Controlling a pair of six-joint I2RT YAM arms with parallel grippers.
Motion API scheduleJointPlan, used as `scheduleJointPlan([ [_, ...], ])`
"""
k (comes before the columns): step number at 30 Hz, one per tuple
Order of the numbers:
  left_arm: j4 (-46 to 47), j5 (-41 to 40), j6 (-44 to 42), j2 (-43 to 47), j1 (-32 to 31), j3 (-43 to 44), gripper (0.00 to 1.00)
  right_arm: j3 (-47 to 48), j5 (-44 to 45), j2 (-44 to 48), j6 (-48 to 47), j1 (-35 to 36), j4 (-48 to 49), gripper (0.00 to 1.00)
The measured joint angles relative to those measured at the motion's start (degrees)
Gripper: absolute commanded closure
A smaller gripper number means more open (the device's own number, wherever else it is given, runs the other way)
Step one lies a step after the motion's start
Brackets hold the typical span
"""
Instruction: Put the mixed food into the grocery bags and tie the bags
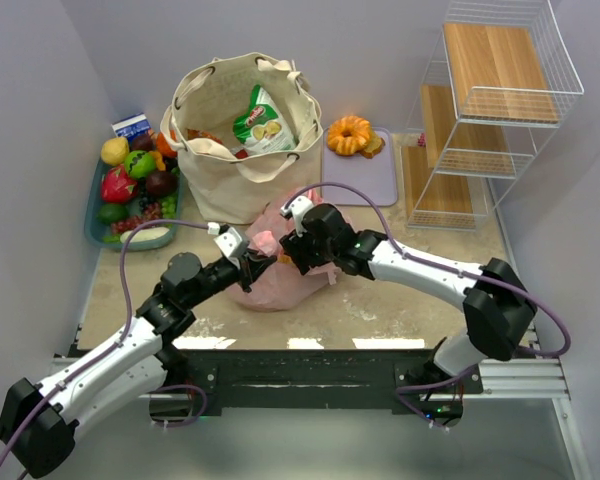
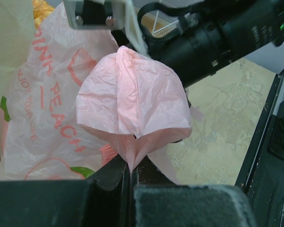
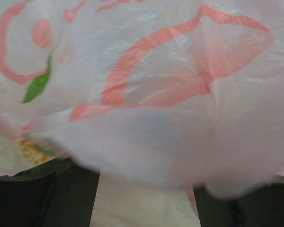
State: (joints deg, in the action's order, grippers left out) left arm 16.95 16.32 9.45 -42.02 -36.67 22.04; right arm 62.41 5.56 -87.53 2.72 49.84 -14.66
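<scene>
While upright, pink bag mouth-up.

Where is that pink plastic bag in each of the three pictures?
Top external: the pink bag is at centre, under both arms' tips, in front of the cream tote.
Left wrist: the bag fills left and middle, a fold nipped in the left pincer.
Right wrist: the bag covers nearly everything.
Shared landmark: the tote, also at left wrist's left edge.

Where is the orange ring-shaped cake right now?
In the top view, the orange ring-shaped cake sits on the lilac mat, between the cream canvas tote and the wire shelf rack.
</scene>
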Motion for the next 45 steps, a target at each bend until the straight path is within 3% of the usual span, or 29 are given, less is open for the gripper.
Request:
scheduleJointPlan([
  [6,-0.39,-0.02,0.00,0.76,0.00,0.00,1.00,-3.56,6.43,-4.07,-0.31,0.50,7.19,0.45],
  [10,-0.48,-0.07,0.00,1.29,0.00,0.00,1.00,-4.87,11.65,-4.94,-1.03,0.85,10.29,0.74],
  [11,-0.48,-0.07,0.00,1.38,0.00,0.00,1.00,-4.87,13.22,-5.22,-1.09,0.90,10.95,0.88],
  [13,-0.48,-0.13,0.00,1.44,0.00,0.00,1.00,-4.87,16.20,-5.81,-1.36,0.96,11.85,1.00],
  [14,-0.50,-0.28,0.00,1.44,0.00,0.00,1.00,-4.87,17.88,-6.16,-1.16,0.98,11.89,1.00],
  [19,-3.37,-3.69,0.22,2.21,0.00,1.07,1.00,-4.81,18.84,-3.65,-1.38,0.94,8.70,1.00],
  [28,-11.80,-10.80,0.33,5.81,0.00,11.80,1.00,-0.22,16.70,24.28,-0.81,1.16,3.89,1.00],
  [32,-14.80,-12.50,-0.87,4.70,0.04,16.33,1.00,2.56,18.99,29.64,-0.87,1.16,3.69,0.99],
  [33,-15.58,-12.76,-1.64,4.02,0.04,17.35,1.00,3.41,18.95,29.92,-0.94,1.11,2.97,0.95],
  [37,-19.50,-12.98,-4.68,0.31,0.22,21.20,1.00,6.25,12.59,26.58,-1.33,1.11,-0.42,0.61],
  [38,-20.48,-12.94,-5.38,-0.70,0.22,21.81,1.00,6.43,9.40,25.24,-1.75,1.11,-0.90,0.46],
  [41,-23.71,-12.00,-7.32,-2.49,0.22,22.60,1.00,4.35,0.39,21.07,-3.48,1.16,-2.05,0.33],
  [45,-28.44,-8.41,-10.78,-2.67,0.22,22.75,1.00,-0.04,-5.84,18.69,-6.01,1.73,-3.89,0.32],
])
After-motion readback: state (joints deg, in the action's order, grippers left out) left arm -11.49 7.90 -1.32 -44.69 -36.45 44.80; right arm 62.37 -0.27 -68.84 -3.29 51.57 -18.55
